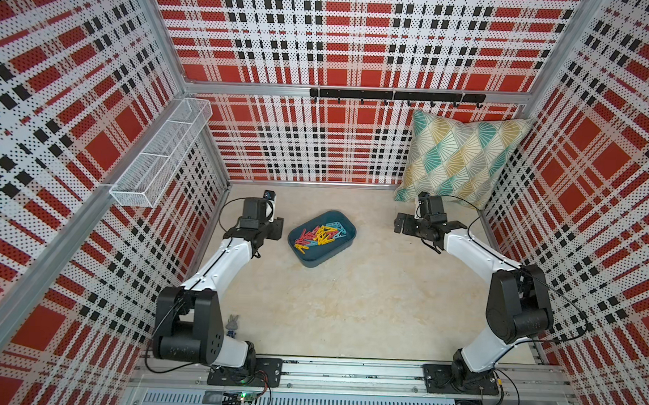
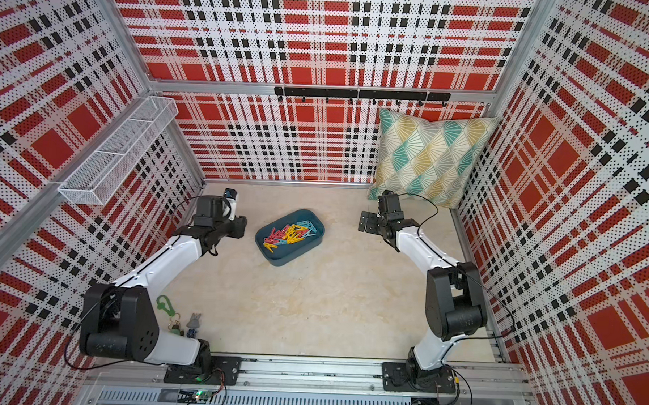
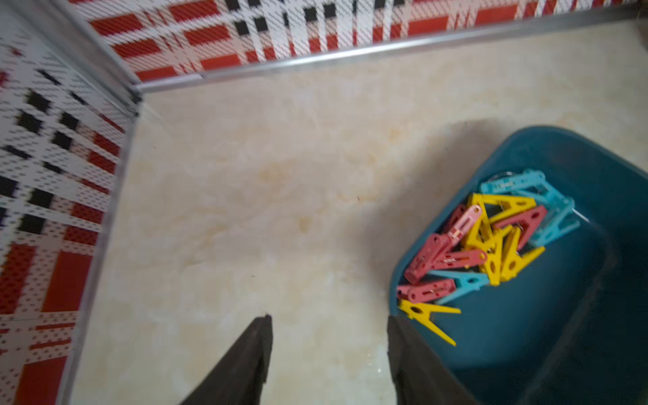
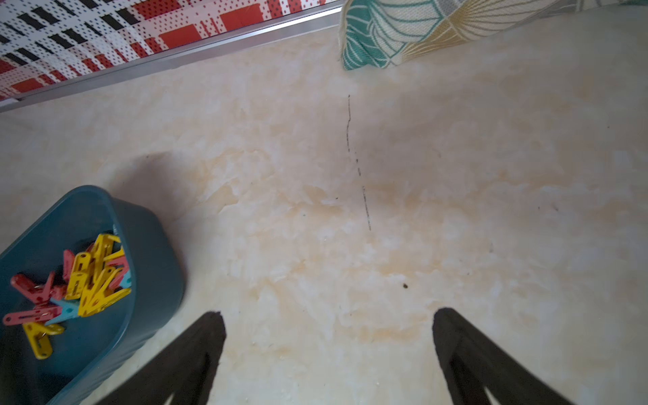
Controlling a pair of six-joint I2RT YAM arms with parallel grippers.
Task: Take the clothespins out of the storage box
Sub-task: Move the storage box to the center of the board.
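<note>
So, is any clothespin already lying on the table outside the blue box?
No, in a top view all the clothespins lie inside the storage box, and the table around it shows none.

You see a smooth matt teal plastic storage box [image 1: 328,250], shiny coloured plastic clothespins [image 1: 319,236], a smooth marble-look tabletop [image 1: 348,306], a woven cloth pillow [image 1: 460,160] upper right, a white metal mesh basket [image 1: 159,155] upper left

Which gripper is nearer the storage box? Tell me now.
Left. The left gripper hangs right beside the storage box, at its rim. The right gripper stands well apart on the box's other side, near the pillow.
</note>
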